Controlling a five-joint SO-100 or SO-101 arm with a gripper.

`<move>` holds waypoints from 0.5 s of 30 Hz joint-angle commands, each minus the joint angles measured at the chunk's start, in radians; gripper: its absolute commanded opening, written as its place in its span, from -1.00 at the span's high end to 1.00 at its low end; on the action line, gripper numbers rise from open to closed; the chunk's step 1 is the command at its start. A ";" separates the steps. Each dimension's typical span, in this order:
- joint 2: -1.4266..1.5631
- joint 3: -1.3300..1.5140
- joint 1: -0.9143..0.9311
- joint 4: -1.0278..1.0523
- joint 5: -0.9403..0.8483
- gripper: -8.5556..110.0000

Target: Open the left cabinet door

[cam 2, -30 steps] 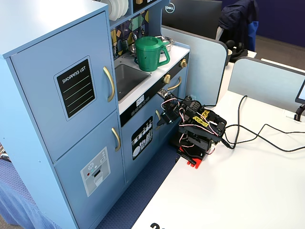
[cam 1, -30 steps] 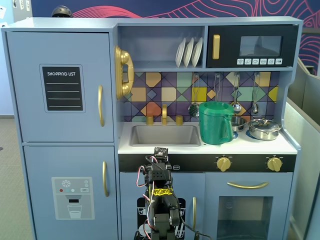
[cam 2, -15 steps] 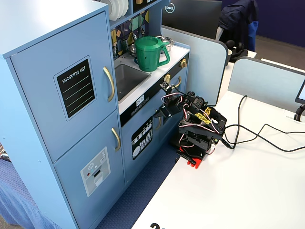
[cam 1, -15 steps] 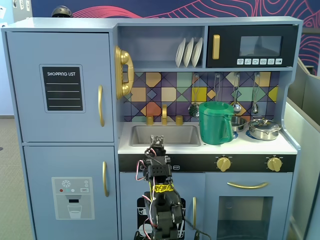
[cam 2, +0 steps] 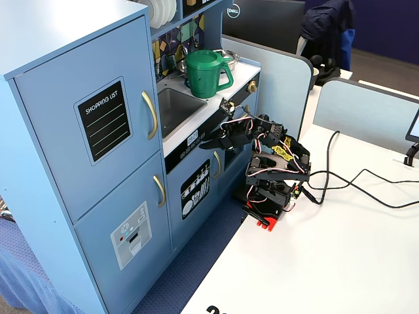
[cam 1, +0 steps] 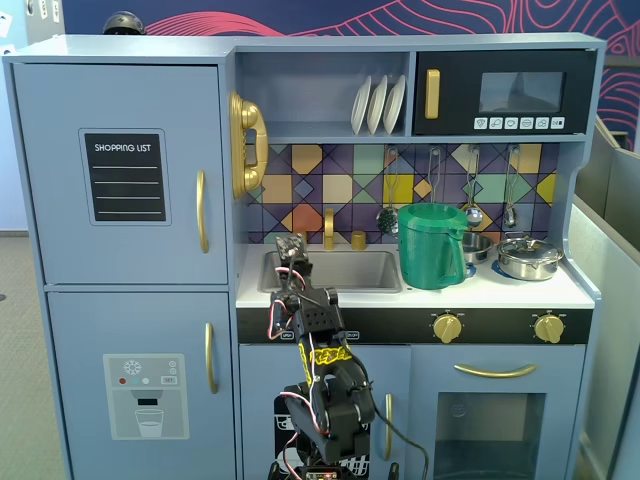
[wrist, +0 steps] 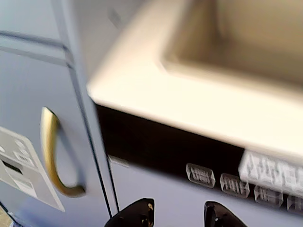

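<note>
Now, your left cabinet door sits closed, up and left of the gripper in both fixed views. Two gold handles, one upper and one lower, show there; your wrist view catches only the lower one. Jaws slightly parted, holding nothing.

The left cabinet door looks like smooth matt painted board, with a matt black chalkboard panel and a shiny gold handle. Green pitcher is glossy plastic, the pot polished metal, and the desk plain smooth white.
</note>
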 commanded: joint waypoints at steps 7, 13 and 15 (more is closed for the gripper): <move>-0.109 -0.143 -0.106 -0.233 -0.256 0.71; -0.192 -0.215 -0.187 -0.336 -0.351 0.68; -0.212 -0.233 -0.212 -0.373 -0.383 0.67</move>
